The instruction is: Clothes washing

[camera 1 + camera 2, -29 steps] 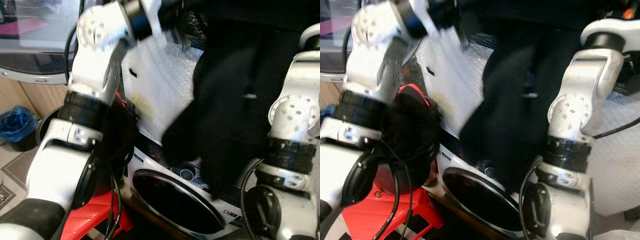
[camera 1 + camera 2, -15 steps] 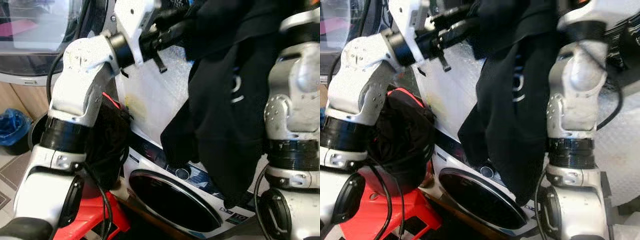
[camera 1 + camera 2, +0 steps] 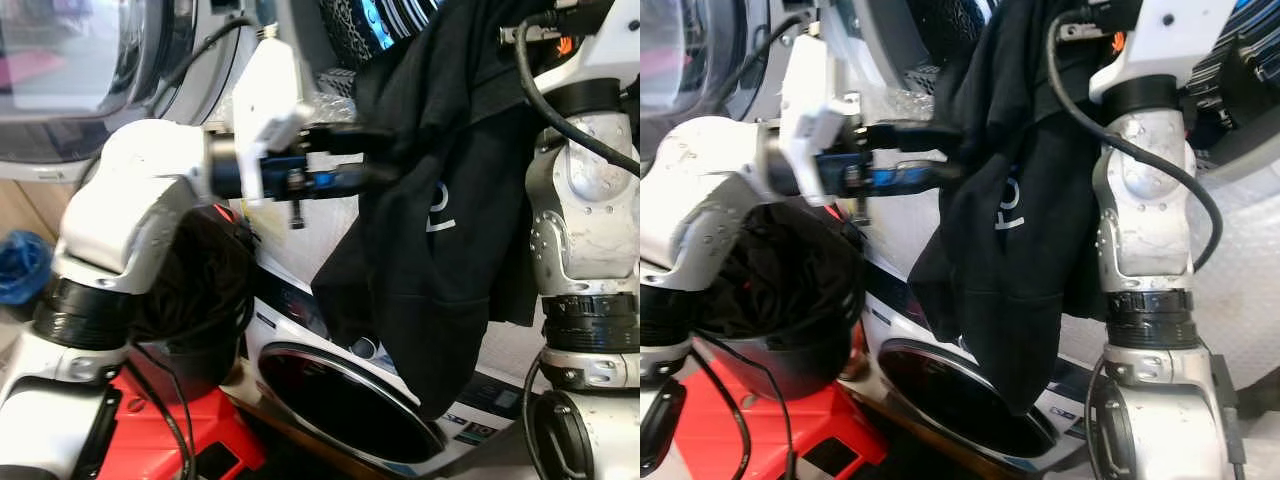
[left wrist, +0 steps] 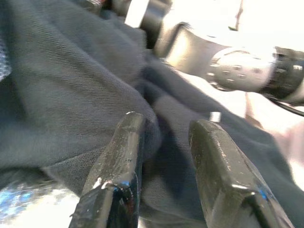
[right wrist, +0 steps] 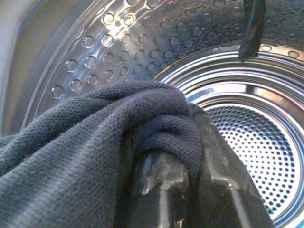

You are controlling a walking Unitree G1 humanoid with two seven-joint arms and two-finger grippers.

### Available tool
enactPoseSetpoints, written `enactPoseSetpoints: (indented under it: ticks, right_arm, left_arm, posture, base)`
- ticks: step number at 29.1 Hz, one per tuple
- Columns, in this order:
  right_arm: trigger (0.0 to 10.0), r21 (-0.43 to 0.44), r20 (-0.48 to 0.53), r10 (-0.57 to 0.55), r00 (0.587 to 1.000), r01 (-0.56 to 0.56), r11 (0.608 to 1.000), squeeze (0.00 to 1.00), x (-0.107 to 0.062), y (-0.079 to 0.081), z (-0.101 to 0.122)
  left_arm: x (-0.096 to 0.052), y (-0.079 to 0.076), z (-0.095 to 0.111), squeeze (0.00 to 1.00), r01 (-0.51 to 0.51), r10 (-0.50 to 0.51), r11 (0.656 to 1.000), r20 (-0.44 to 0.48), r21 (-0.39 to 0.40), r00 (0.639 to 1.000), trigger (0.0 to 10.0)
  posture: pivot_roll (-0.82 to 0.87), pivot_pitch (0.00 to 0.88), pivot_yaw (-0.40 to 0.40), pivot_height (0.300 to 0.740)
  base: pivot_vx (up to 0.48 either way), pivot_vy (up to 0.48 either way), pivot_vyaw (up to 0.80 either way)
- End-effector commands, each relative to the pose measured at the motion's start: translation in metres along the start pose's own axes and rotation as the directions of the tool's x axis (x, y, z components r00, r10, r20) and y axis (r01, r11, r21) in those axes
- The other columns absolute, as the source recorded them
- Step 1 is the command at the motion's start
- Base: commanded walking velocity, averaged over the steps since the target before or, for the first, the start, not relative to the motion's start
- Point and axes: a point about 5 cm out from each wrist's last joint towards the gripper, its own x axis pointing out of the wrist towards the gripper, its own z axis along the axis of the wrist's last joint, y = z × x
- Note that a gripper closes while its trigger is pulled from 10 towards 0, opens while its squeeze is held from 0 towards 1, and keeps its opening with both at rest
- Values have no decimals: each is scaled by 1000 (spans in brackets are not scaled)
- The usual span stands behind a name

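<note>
A black garment [image 3: 440, 230] with white lettering hangs down in front of the washing machines. Its top is bunched over the fingers of my right gripper [image 5: 190, 156], which is shut on it inside a perforated steel drum [image 5: 237, 118]. The right arm [image 3: 585, 200] rises at the right. My left gripper [image 4: 168, 123] reaches across level from the left and pushes into the garment's side. Its two black fingers [image 3: 345, 178] stand apart, open, with a fold of cloth lying between them.
A round dark washer door [image 3: 340, 400] with a control strip sits low, right under the hanging cloth. A black basket of dark clothes [image 3: 190, 290] rests on a red stool [image 3: 170, 440] at the left. Another machine's window [image 3: 70, 70] is at the upper left.
The left arm has swung down from raised to level, its fingers now pushed into the garment. The garment hangs about as low as before but more spread. The head view has shifted.
</note>
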Motion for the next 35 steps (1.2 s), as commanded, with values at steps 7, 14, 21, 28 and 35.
enactPoseSetpoints:
  ticks: [7,14,21,28,35]
  right_arm:
    - [0,17,132,87,987,-90,996,0,-5,2,27]
    - [0,18,170,84,982,-88,996,0,-2,0,39]
    - [0,5,186,74,980,-76,997,0,-1,-6,46]
    - [0,-12,171,42,984,-41,999,0,-1,-8,44]
    - [0,-8,217,42,975,-41,999,0,5,-10,58]
  left_arm:
    - [-19,-13,-10,1000,47,-47,999,-104,5,993,10000]
    - [-25,-27,-12,0,111,-115,992,-90,-57,989,10000]
    - [-25,-44,-32,0,166,-180,981,-165,-97,970,10000]
    - [-26,-54,-51,0,226,-252,966,-261,-126,932,10000]
    - [-8,-50,-95,0,156,-214,968,-320,-197,923,10000]
  posture:
    - [134,57,-14,740]
    - [145,40,-31,740]
    - [116,25,-6,740]
    - [80,9,52,740]
    - [61,16,36,740]
  base:
    - [0,0,0]
    - [0,0,0]
    - [0,0,0]
    - [0,0,0]
    - [0,0,0]
